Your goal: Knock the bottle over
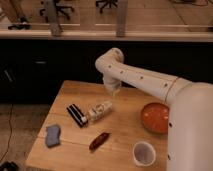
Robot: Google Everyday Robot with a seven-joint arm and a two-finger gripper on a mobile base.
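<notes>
tabletop (125,135) bears the bottle (100,111) on its side, near the end effector (114,91).

Count on one wooden table (75,95):
- bottle (100,111): 1
- black bar (76,115): 1
- blue sponge (52,136): 1
- reddish-brown oblong item (98,140): 1
- red bowl (156,117): 1
- white cup (143,152): 1

Gripper (113,91): 1, above the table, just behind the bottle.

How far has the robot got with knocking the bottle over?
Done, it seems: the bottle lies on its side on the table, beside the black bar. In hand: nothing; the gripper hangs shut just above and behind the bottle, gripping nothing. Left: probably only pulling the arm away.
</notes>
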